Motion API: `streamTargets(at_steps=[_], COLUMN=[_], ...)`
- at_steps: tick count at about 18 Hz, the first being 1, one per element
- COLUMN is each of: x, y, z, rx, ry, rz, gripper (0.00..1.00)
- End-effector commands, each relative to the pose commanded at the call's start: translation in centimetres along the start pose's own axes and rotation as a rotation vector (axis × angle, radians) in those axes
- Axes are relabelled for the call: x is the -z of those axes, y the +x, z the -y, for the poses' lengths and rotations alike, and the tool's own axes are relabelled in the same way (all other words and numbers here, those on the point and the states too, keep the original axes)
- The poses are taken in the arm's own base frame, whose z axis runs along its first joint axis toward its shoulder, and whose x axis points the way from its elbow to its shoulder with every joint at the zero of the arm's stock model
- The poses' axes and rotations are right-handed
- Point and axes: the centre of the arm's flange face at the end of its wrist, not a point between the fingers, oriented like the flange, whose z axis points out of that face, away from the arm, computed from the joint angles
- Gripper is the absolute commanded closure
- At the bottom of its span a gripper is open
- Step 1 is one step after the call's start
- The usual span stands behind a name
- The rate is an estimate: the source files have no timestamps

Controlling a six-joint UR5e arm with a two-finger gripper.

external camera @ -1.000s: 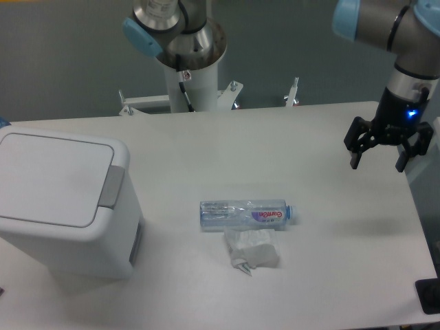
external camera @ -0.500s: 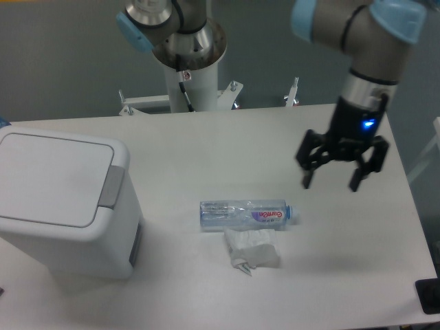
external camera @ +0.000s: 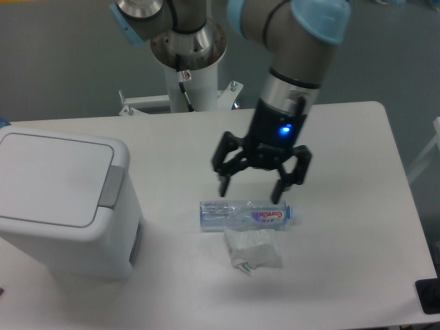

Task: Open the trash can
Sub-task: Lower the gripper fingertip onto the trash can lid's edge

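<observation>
Hand (external camera: 251, 191) hangs released, fingers spread, above a plastic bottle (external camera: 245, 214); the trash can (external camera: 62, 203) sits lid-closed far left on the worktop (external camera: 344, 240), untouched.

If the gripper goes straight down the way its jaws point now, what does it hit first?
Most likely the plastic bottle lying on its side: the open gripper hangs above it, jaws downward. Depth is unclear from one view, so it might just reach the table behind the bottle.

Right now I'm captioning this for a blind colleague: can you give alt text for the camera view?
An open gripper hangs over a plastic bottle lying on a white table, crumpled tissue beside it. At left stands a white trash can, lid shut.
</observation>
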Motion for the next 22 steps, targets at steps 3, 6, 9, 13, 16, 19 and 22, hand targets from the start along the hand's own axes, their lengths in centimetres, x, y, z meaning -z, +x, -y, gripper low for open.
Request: streamTargets(at_steps=[3, 6, 9, 13, 16, 19, 22], x=[-0.9, -1.9, -2.2, -3.2, -3.7, -4.1, -4.6], y=[2.2, 3.5, 3.5, 4.9, 5.3, 5.8, 5.7], z=[0.0, -0.2, -0.5, -1.4, -2.2, -2.6, -2.8], rx=[0.019, -0.004, -0.012, -0.022, -0.017, -0.023, -0.018], ry=[-0.013, -0.027, -0.032, -0.056, -0.069, -0.070, -0.078], rz=[-0.020, -0.034, -0.034, -0.045, -0.049, -0.053, -0.055], gripper=[0.00, 0.00, 0.00, 0.00, 0.00, 0.00, 0.00])
